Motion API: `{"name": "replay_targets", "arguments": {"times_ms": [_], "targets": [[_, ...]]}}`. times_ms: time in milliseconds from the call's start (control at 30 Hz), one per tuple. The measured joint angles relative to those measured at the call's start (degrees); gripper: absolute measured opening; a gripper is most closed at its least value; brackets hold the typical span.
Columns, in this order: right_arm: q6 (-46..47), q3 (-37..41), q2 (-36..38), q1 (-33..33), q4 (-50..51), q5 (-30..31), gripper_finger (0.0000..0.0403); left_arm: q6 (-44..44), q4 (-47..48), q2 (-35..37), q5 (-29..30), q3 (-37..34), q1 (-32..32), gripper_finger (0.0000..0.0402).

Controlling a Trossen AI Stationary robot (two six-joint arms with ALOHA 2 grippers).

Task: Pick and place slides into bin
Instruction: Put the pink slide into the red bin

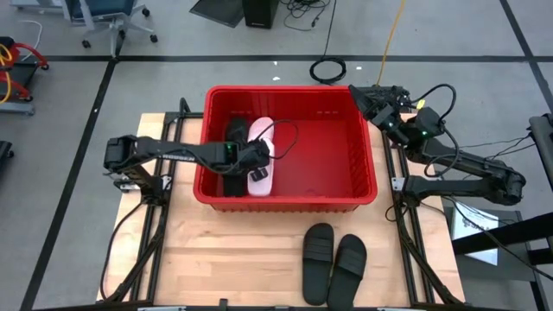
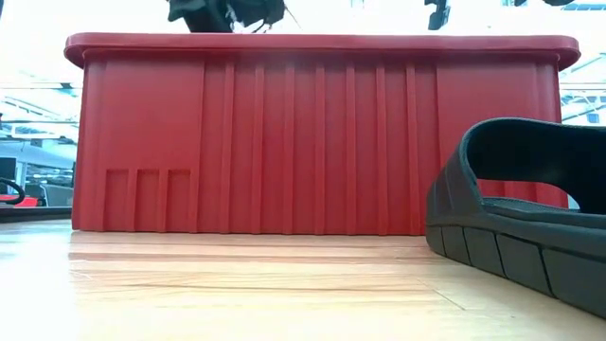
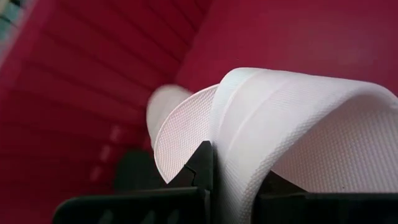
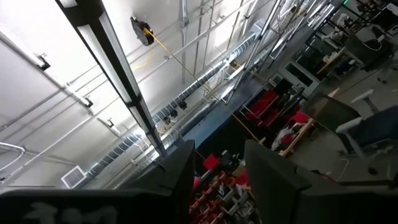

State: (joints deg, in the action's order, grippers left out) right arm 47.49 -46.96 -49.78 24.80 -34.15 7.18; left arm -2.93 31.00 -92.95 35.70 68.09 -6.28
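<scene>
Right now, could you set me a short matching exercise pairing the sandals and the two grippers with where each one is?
Things:
1. pink sandal
2. pair of black sandals
3. left gripper
4. right gripper

Places or states:
A. on the bare table in front of the bin
B. raised over the bin's far right corner, holding nothing
C. inside the bin, its white strap pinched
D. down in the bin, shut on a strap

Pairs: 1-C, 2-A, 3-D, 4-B

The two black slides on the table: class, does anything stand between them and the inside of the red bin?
Only the bin's own near wall, which the black slides in front of it must be lifted over. The bare wood between holds nothing.
</scene>
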Motion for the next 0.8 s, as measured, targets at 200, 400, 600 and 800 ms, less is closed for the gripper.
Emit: {"name": "replay_targets", "arguments": {"times_ms": [200,400,600,800], "targets": [[0.01,0.00,0.00,-0.02,0.23,0.00,0.0130,-0.10,-5.55,0.02,-1.38,-5.19,-0.24,0.0021],[0.06,0.00,0.00,-0.02,0.22,0.00,0.0130,-0.59,-8.96,0.00,-2.57,-7.87,-1.46,0.0021],[1.09,0.00,0.00,-0.02,0.20,0.00,0.0130,-0.18,-12.15,0.00,-5.08,-10.03,-4.55,0.0021],[0.98,0.00,-0.04,-0.02,0.15,0.30,0.0130,5.51,-14.71,-1.16,-10.35,-10.38,-6.99,0.0021]]}}
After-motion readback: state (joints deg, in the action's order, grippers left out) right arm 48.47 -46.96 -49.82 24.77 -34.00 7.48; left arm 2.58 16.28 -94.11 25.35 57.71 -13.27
